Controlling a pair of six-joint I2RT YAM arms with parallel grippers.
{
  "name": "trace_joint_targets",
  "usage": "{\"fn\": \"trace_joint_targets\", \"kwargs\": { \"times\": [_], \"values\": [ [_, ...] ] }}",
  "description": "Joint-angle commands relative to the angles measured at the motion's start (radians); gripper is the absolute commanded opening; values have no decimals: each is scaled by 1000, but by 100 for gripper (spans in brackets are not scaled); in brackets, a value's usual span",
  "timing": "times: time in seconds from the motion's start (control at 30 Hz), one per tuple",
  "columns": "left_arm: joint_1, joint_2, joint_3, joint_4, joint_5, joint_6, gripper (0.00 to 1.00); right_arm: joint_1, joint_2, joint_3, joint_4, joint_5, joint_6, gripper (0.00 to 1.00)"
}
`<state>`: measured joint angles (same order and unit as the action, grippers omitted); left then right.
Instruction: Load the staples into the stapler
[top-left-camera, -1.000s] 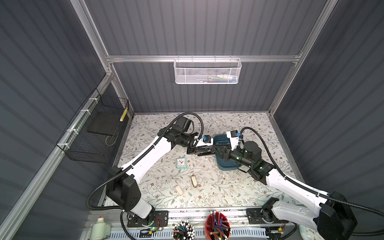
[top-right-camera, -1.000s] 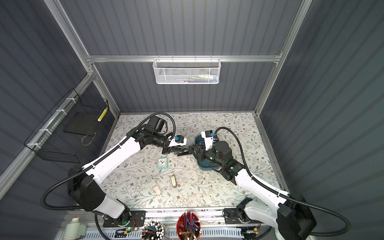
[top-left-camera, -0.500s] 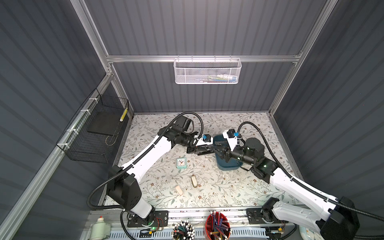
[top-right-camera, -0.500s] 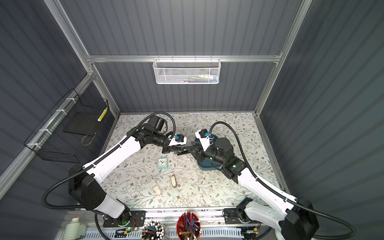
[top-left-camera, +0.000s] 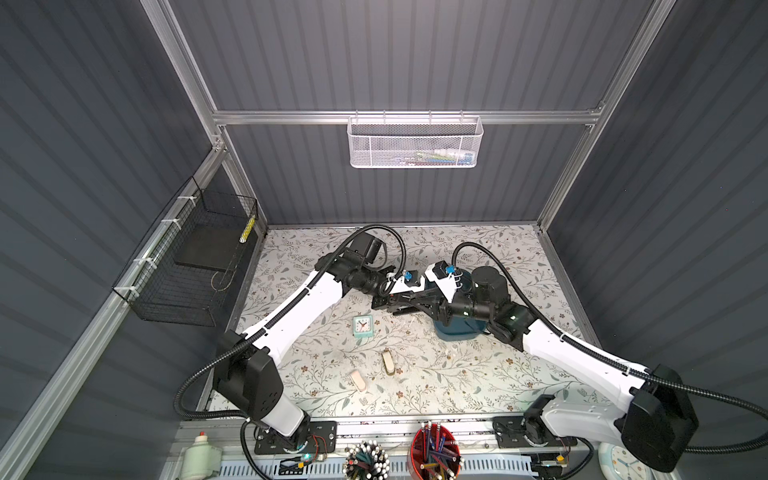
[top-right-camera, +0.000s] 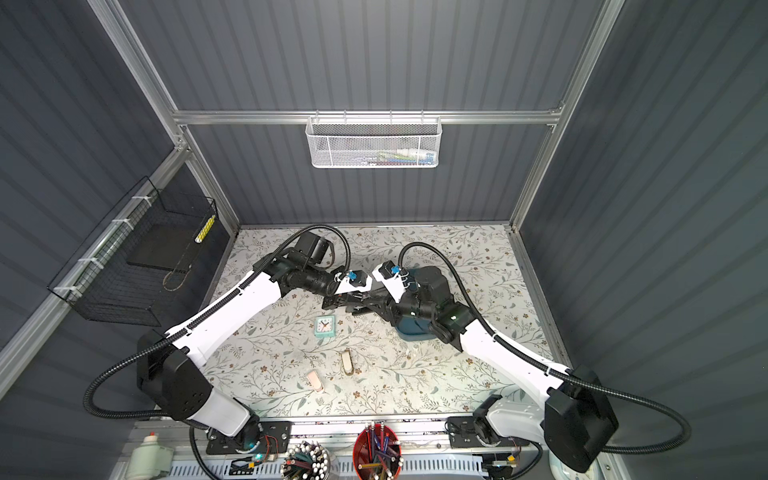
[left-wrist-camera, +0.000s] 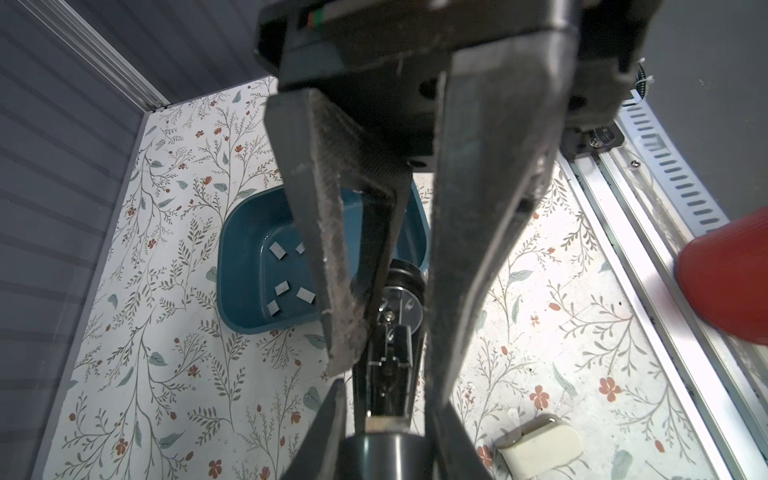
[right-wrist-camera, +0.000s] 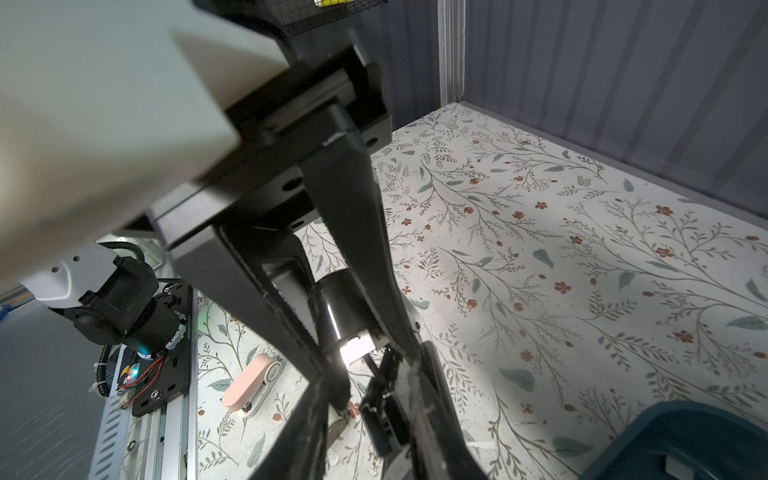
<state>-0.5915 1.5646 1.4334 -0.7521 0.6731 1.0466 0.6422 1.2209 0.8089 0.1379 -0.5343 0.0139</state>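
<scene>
— What are your fingers doing right now?

— My left gripper (left-wrist-camera: 388, 374) is clamped on the black stapler (right-wrist-camera: 332, 307). It pinches the stapler's thin black part and holds it up off the floral table (left-wrist-camera: 158, 374). My right gripper (right-wrist-camera: 374, 370) meets it tip to tip, with one finger on each side of the stapler's rounded dark body. I cannot tell whether those fingers are squeezing it or only bracketing it.

— And the staples?

— The staples (left-wrist-camera: 277, 250) lie flat and loose on the floor of the teal tub (left-wrist-camera: 232, 266), and five of them show. The tub sits on the table beyond my left fingertips and beneath my right wrist, lower than both pairs of fingertips and apart from them.
</scene>
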Motion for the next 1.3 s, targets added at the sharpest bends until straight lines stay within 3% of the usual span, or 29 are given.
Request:
{"fn": "trace_joint_targets", "kwargs": {
  "times": [0.0,0.6,0.87,1.27],
  "values": [
    [13,-74,55,46,95,13,0,8,9,-46,-34,-30,-20,37],
    [33,-133,36,44,187,42,0,61,52,-47,-37,90,-83,37],
    [83,-143,38,39,218,49,0,76,20,-93,-60,175,-94,42],
    [131,-170,29,38,284,71,0,88,32,-106,-40,162,-94,20]
  ]
}}
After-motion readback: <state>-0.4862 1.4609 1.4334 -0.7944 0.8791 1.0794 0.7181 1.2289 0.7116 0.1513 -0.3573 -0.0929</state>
